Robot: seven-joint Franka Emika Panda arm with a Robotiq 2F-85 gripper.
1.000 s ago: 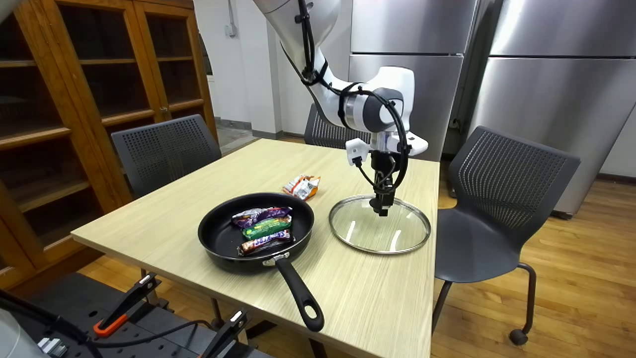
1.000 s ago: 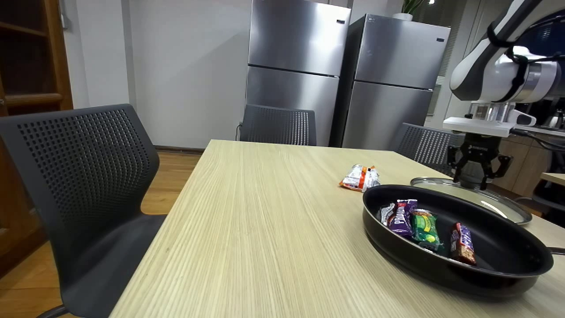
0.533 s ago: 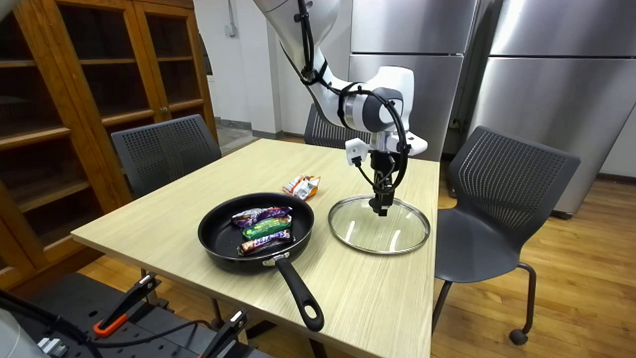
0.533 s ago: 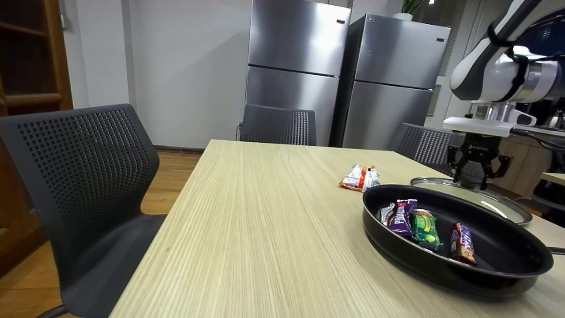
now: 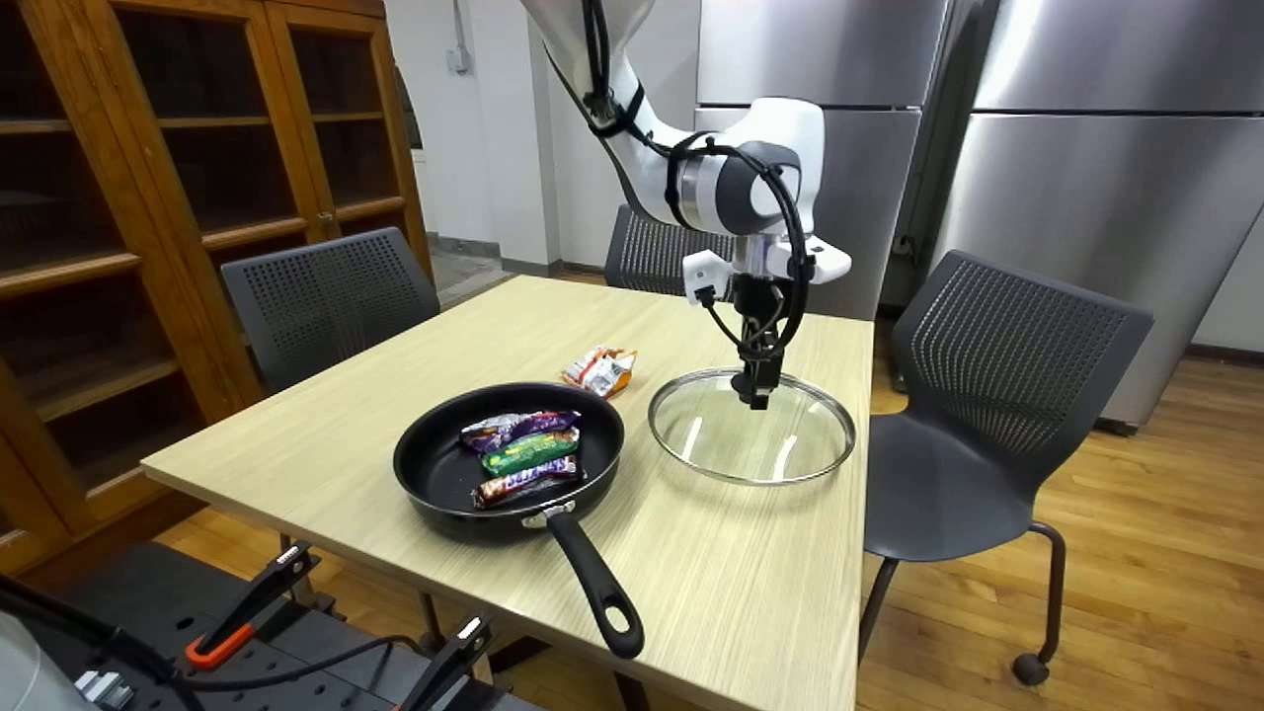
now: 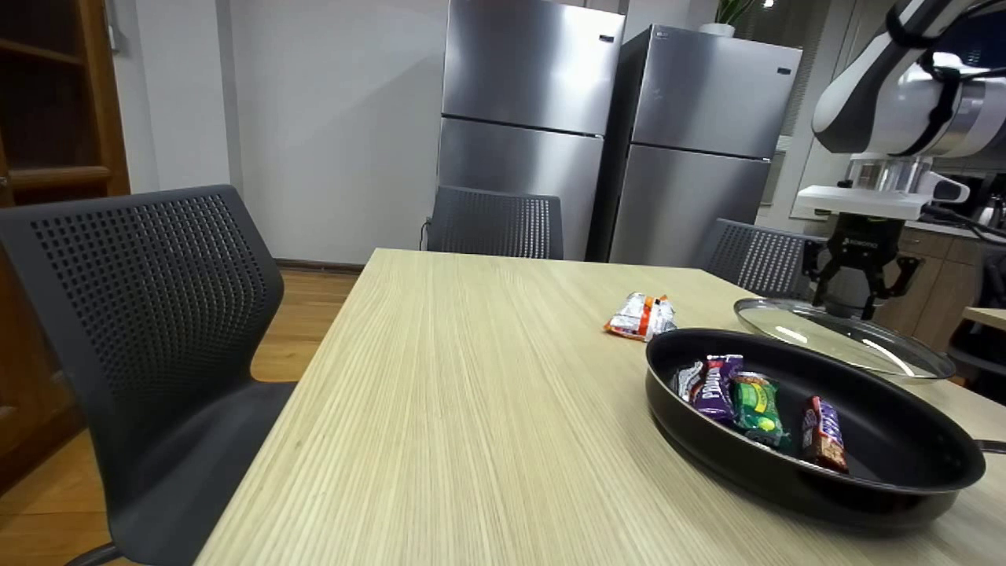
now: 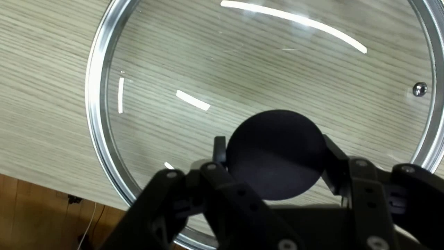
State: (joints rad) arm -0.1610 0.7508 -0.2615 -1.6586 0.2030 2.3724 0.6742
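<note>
One glass lid (image 5: pixel 736 444), held up by its black knob (image 7: pixel 275 156)

Two fingers (image 7: pixel 220 149) of the gripper (image 6: pixel 844 305) are clamped on the knob, one on each side of it. The gripper points down in both exterior views, and the lid hangs just above the pale wooden table (image 5: pixel 731 602); in the wrist view its metal rim (image 7: pixel 96 86) curves around the glass. Beside the lid, apart from it, a black frying pan (image 5: pixel 434 474) stands on the table. Inside the pan, a green packet (image 5: pixel 530 451) lies between a purple packet (image 5: pixel 541 425) and a Snickers bar (image 5: pixel 528 479). A white-and-orange packet (image 5: pixel 600 371) rests on the table near the pan. Three gray chairs (image 5: pixel 958 484) stand around the table; two steel refrigerators (image 6: pixel 523 173) and a wooden cabinet (image 5: pixel 207 123) with glass doors are farther back.
</note>
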